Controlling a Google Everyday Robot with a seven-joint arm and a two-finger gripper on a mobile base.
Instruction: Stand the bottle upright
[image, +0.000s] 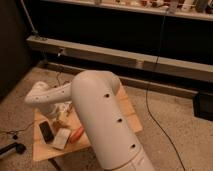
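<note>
The view is filled largely by the robot's white arm (102, 120), which rises from the bottom edge and bends over a small wooden counter (45, 147). The gripper (59, 114) is carried at the end of the forearm, low over the left part of the counter, and most of it is hidden behind the arm's own links. Whether the fingers are spread or pressed together cannot be told.

The bottle cannot be made out with certainty; only a pale, blurred patch is seen just beside the gripper, and whether it is upright or lying down cannot be told.

Towards the near edge of the counter from the gripper, a flat dark rectangular object (46, 131) is laid on the wood. Just beside it a flat white block (62, 138) is seen, and an orange-red elongated object (76, 134) is placed next to that block, partly covered by the arm.

Beyond the counter a speckled floor (170, 120) is seen, crossed by a black cable (148, 85), with a long grey ledge (125, 60) running along a dark wall.
</note>
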